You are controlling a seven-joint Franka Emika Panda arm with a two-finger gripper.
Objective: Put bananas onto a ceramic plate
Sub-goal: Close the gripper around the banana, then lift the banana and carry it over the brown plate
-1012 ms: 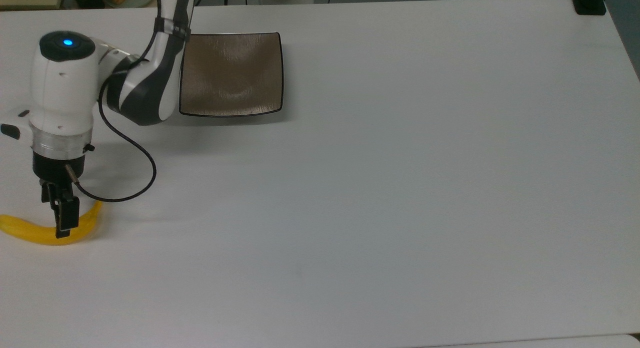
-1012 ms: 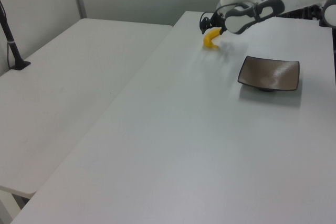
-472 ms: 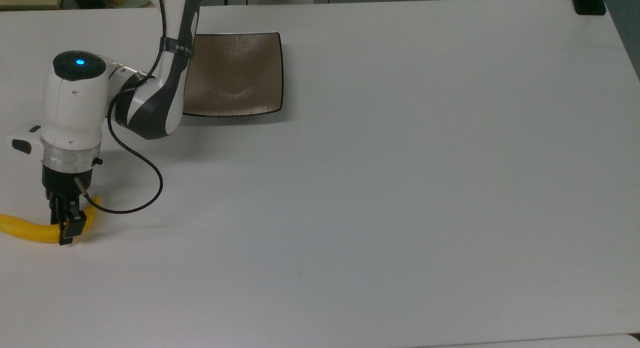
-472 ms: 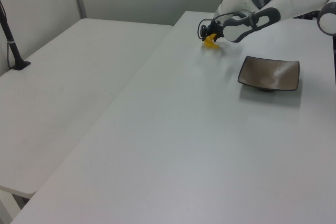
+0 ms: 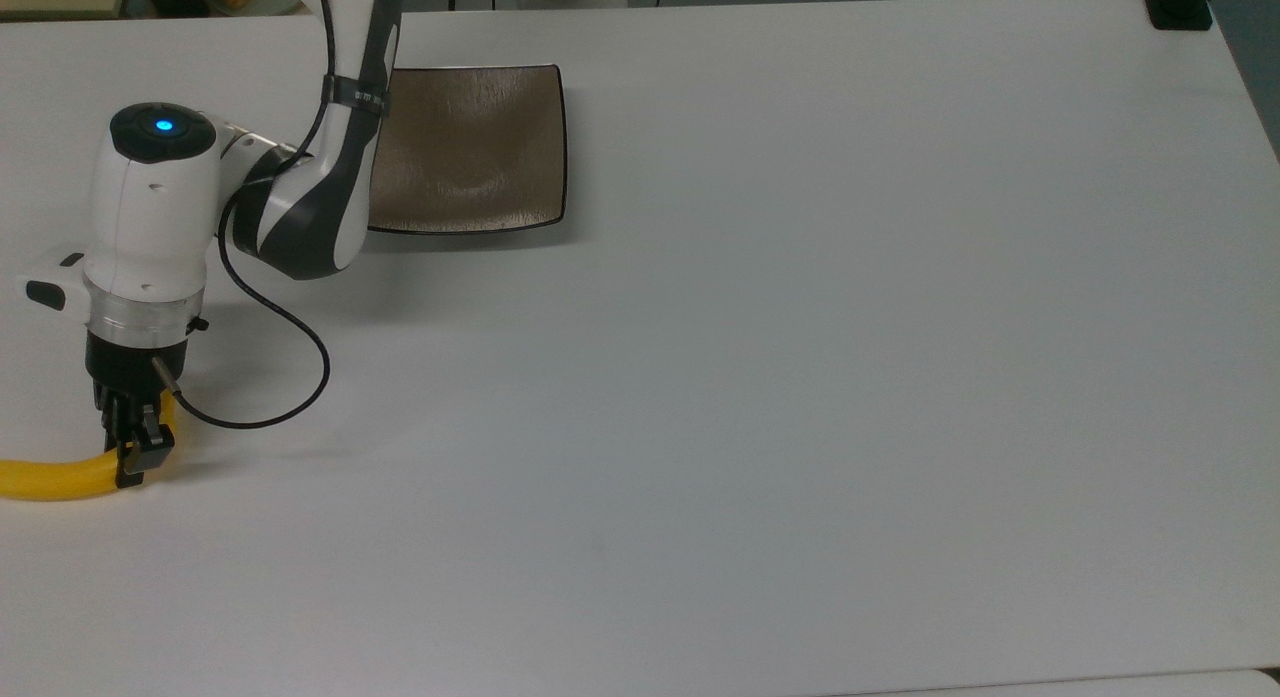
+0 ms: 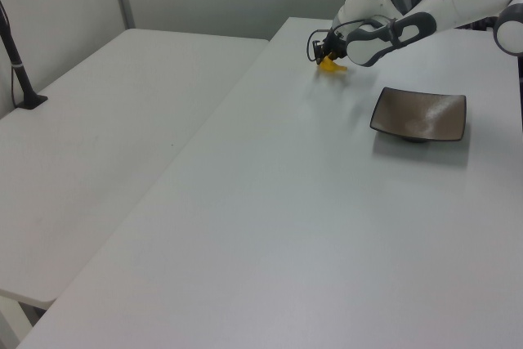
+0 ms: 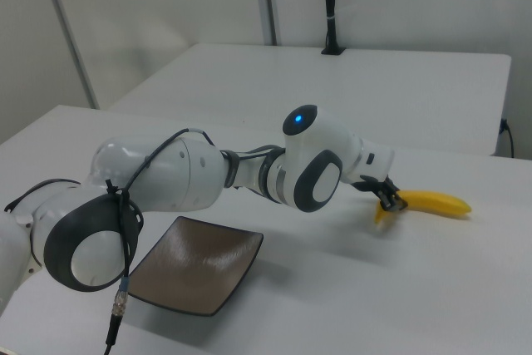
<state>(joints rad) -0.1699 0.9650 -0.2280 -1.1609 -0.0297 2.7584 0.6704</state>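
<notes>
A yellow banana (image 5: pixel 60 480) lies at the top view's far left edge, part of it running past the frame. My gripper (image 5: pixel 135 449) points down with its fingers shut on the banana near the curved right end. In the left view the gripper (image 6: pixel 325 52) is at the table's far side with the banana (image 6: pixel 332 66) under it. In the right view the banana (image 7: pixel 434 202) sticks out to the right of the gripper (image 7: pixel 391 199). The square brown ceramic plate (image 5: pixel 480 147) sits apart from the banana with nothing on it, also seen as the plate (image 6: pixel 419 114) and the plate (image 7: pixel 195 263). The arm hides its left edge in the top view.
A black cable (image 5: pixel 290 377) loops from the wrist over the table. A black stand base (image 5: pixel 1180 7) sits at the top view's upper right corner. A second white table (image 6: pixel 98 120) with a black post (image 6: pixel 18 63) stands beside this one.
The wrist came down over the banana and the fingers closed on it. The banana's right end swung round on the table and its body shifted toward the top view's left.
</notes>
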